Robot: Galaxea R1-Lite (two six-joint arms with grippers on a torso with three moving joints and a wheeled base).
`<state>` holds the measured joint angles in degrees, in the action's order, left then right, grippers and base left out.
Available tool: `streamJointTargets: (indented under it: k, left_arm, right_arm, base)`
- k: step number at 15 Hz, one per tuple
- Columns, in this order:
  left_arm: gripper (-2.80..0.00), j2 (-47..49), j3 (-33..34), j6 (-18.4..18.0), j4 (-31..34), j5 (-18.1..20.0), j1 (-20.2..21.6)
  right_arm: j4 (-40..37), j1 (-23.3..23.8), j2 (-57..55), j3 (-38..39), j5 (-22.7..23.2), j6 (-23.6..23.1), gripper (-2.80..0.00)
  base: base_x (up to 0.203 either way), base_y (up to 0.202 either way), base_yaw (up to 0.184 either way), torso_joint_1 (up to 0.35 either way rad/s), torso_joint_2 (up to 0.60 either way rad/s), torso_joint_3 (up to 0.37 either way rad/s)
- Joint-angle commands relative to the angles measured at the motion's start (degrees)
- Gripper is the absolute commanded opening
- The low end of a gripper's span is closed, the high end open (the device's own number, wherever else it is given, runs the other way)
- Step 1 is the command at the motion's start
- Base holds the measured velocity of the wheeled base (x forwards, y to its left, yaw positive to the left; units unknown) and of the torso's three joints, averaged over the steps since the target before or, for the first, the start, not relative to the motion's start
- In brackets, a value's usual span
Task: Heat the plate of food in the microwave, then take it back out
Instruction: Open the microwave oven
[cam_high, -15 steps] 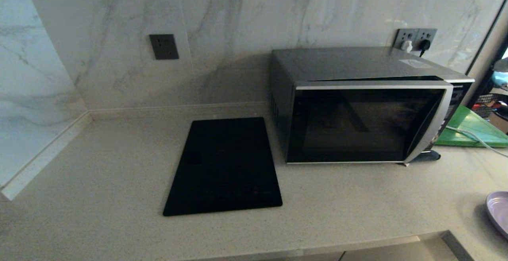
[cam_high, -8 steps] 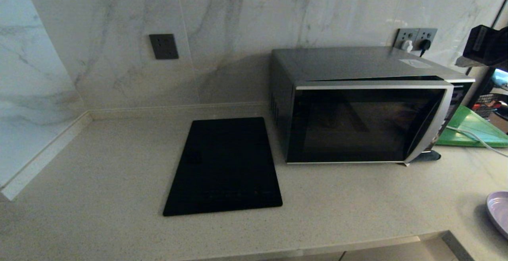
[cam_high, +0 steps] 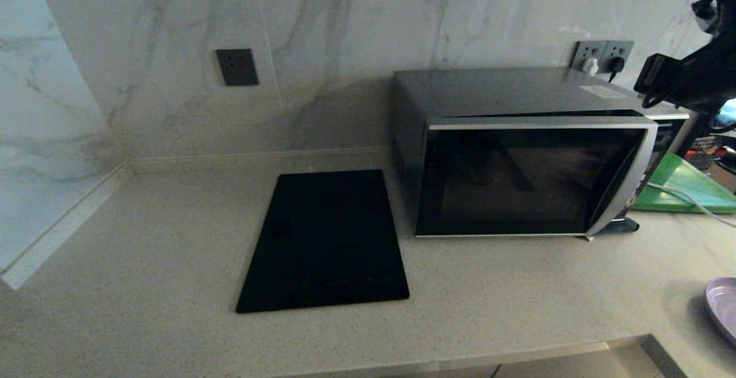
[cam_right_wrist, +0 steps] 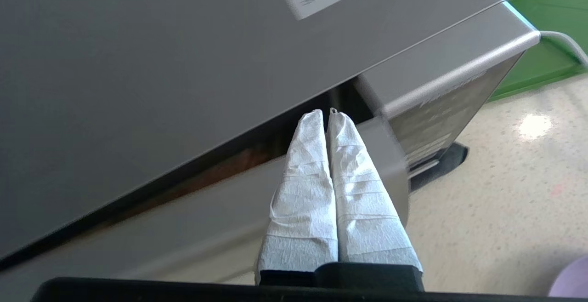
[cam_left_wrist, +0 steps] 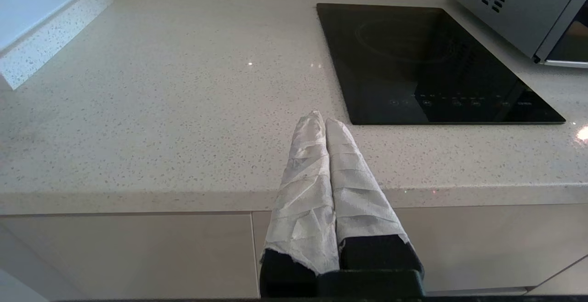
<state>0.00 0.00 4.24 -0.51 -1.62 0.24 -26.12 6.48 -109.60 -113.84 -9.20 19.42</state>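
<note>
The microwave (cam_high: pixel 526 151) sits on the counter (cam_high: pixel 144 251), door slightly ajar, with the plate (cam_high: pixel 723 308) at its 4 o'clock. The right gripper (cam_right_wrist: pixel 325 112) hovers over the microwave's top right front, jaws pressed together, empty. The left gripper (cam_left_wrist: pixel 321 117), parked at the counter edge, is likewise closed and empty.

Closed right pincer (cam_right_wrist: pixel 325 113) above microwave (cam_right_wrist: pixel 161 63) door gap

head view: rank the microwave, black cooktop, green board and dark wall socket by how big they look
1. microwave
2. black cooktop
3. green board, partly cut off by the microwave, so its full size is unsure
4. dark wall socket

The socket sits farther back, which may shrink it somewhat.
</note>
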Motion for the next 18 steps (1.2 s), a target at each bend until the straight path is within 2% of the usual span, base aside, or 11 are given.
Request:
streamJointTargets:
  k: [1, 12, 18]
  left_arm:
    - [-2.8, 0.1, 0.0, 0.1, 0.0, 0.0, 0.0]
    - [-2.8, 0.1, 0.0, 0.1, 0.0, 0.0, 0.0]
    - [-2.8, 0.1, 0.0, 0.1, 0.0, 0.0, 0.0]
  right_arm:
    - [0.1, 0.4, -2.3, -0.1, -0.1, 0.1, -2.8]
    - [-0.3, 1.2, -2.9, -0.1, -0.1, 0.0, -2.8]
    - [-3.1, 1.1, -2.6, -0.1, -0.1, -0.3, -2.8]
  base:
    - [0.0, 0.0, 0.0, 0.0, 0.0, 0.0]
    - [0.0, 0.0, 0.0, 0.0, 0.0, 0.0]
    - [0.0, 0.0, 0.0, 0.0, 0.0, 0.0]
